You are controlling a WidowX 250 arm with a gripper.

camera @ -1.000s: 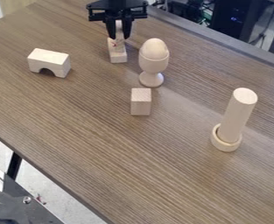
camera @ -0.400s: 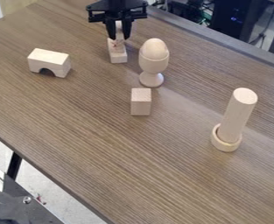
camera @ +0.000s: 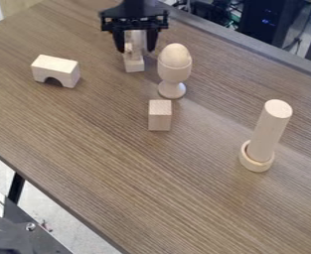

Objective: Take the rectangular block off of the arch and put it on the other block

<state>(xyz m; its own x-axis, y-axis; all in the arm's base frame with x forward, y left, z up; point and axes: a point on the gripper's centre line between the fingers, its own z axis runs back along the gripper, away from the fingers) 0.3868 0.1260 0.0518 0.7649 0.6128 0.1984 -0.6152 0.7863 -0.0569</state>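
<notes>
From my station I see the gripper [camera: 135, 50] at the far side of the table [camera: 158, 193], left of the middle, hanging over a pair of pale blocks. It is spread wide, one finger to each side of the rectangular block [camera: 136, 38], with a gap showing at least on the right. That block is set over the other block [camera: 134, 65], whose near end shows below it. I take the lower one to be carrying the weight, since the fingers don't look pressed in to hold anything. The exact contact is partly hidden from me.

The arch [camera: 56, 71] stands well apart at the left, its opening down so its flat top can serve as a seat. The block is already off it, so I judge the placing done or nearly so. What I need next is a straight lift, with the fingers kept wide so neither drags the upper block over.

The wooden egg [camera: 176, 54] sits in its cup [camera: 174, 72] just right of the pair, so I'd avoid swinging that way. The small block [camera: 160, 116] is nearer me, and the cylinder [camera: 269, 130] leans in its ring [camera: 257, 161] at the right, both out of the way of a lift.
</notes>
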